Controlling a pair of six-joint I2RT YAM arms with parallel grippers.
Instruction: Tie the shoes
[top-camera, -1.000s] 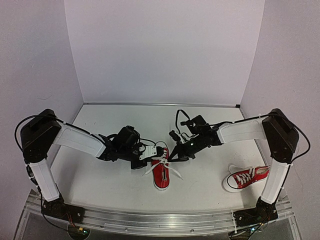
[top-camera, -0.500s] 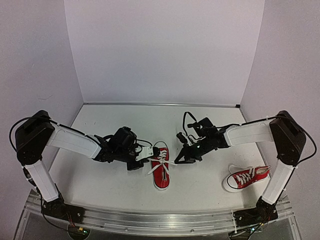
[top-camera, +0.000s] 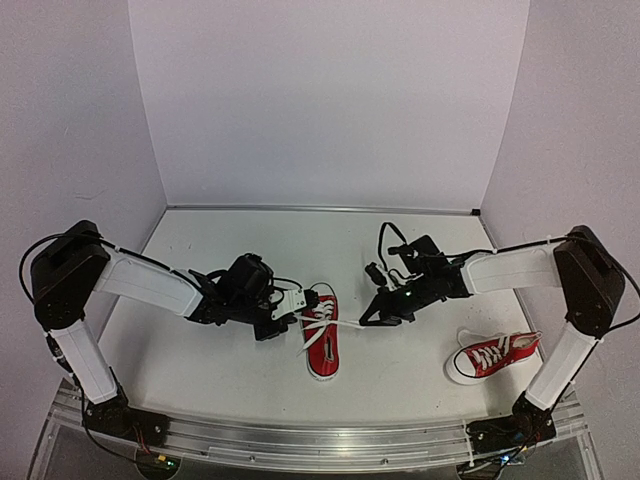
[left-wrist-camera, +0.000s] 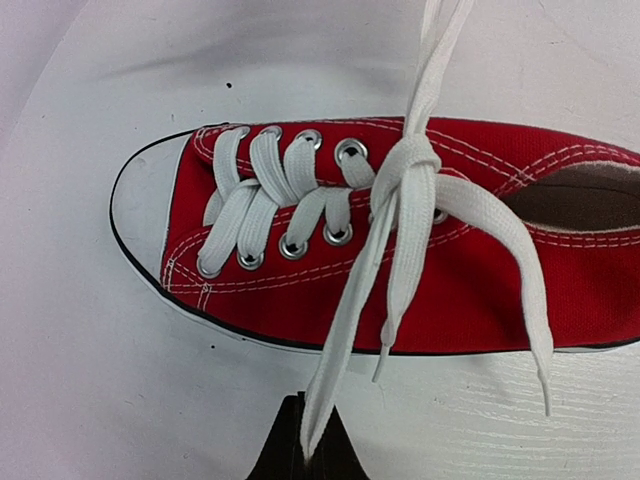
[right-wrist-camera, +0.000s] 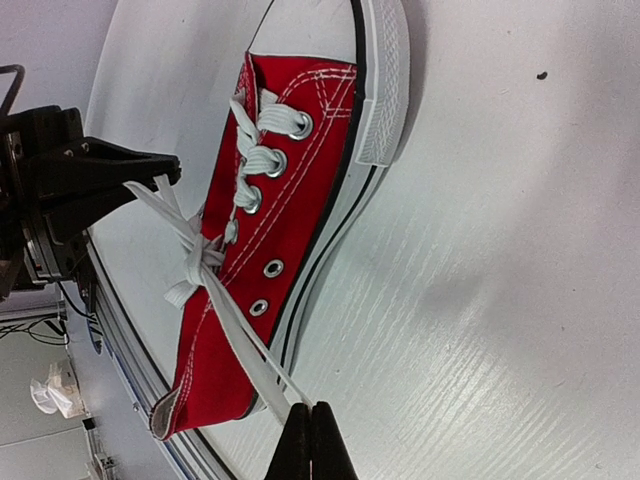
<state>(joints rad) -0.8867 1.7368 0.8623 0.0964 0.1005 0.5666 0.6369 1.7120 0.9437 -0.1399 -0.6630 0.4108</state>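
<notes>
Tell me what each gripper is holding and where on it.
The left gripper pinches one white lace loop of the middle shoe, well away from the knot. The right gripper pinches the other loop likewise.

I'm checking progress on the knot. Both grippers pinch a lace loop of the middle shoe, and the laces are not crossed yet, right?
Not quite. The laces are already tied into a bow over the middle shoe, as the left wrist view shows. The rest holds: the left gripper and the right gripper each pinch a lace loop.
</notes>
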